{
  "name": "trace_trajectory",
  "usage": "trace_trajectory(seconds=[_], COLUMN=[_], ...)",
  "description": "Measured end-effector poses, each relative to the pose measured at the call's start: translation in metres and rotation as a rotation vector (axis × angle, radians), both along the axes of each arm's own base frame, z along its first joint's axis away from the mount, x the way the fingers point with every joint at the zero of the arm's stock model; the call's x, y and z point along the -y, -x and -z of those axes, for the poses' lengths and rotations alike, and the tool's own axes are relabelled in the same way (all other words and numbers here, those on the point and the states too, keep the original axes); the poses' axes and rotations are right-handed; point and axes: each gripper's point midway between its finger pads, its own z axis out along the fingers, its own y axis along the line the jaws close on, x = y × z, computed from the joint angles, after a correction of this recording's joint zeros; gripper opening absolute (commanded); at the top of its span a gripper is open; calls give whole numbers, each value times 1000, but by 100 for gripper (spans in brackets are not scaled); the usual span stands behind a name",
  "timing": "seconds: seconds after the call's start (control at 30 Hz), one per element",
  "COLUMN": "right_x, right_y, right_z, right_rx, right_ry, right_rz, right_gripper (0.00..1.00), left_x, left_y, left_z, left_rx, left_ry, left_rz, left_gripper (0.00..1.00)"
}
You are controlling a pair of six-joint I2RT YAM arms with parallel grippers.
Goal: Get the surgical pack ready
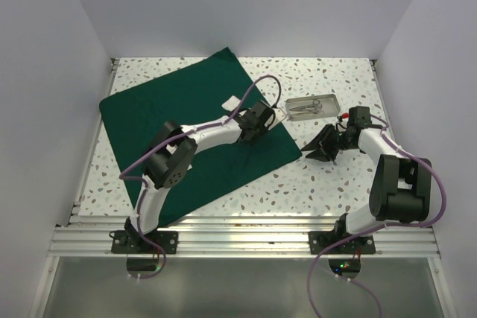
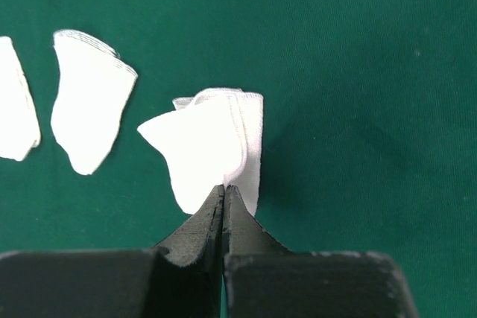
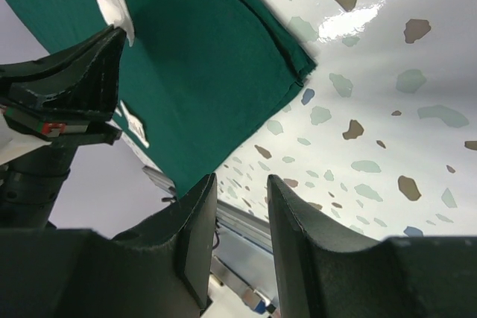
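Observation:
The dark green drape (image 1: 171, 109) lies spread flat on the left half of the table. My left gripper (image 1: 270, 118) reaches over its right edge. In the left wrist view this gripper (image 2: 225, 188) is shut on a folded white gauze pad (image 2: 212, 143) that hangs over the drape (image 2: 358, 72). Two more gauze pads (image 2: 89, 109) lie on the cloth to its left. A shallow steel tray (image 1: 329, 99) holding scissor-like instruments (image 1: 305, 108) sits just past the drape's right edge. My right gripper (image 1: 319, 145) hovers open over bare table by the drape's corner (image 3: 294, 65), with nothing between its fingers (image 3: 197, 214).
The table top (image 1: 335, 176) is speckled terrazzo, walled in white on three sides. An aluminium rail (image 1: 246, 240) runs along the near edge, where both arm bases are bolted. A purple cable (image 1: 257, 91) loops above the left arm.

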Motion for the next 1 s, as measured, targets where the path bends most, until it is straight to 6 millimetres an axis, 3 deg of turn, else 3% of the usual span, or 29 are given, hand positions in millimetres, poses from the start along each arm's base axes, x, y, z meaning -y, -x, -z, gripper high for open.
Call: trace_trajectory(seconds=[0.33,0.5,0.77,1.0], right_x=[-2,-2,-2,-3], right_y=[0,0,0,0], right_z=[-1,-1,-1,-1], right_rx=[5,4,4,4], right_ry=[-10,-11,-12,-11], right_rz=[-5,-5,-5,-9], right_gripper=[38,38,38,38], left_x=[-2,-2,-3,1], left_y=[5,5,9,10], left_z=[6,6,0,-25], left_rx=[-21,-23,-28,-5], left_ry=[-3,1,30,83], left_rz=[8,-3,-34,-30], left_gripper=[0,32,42,44])
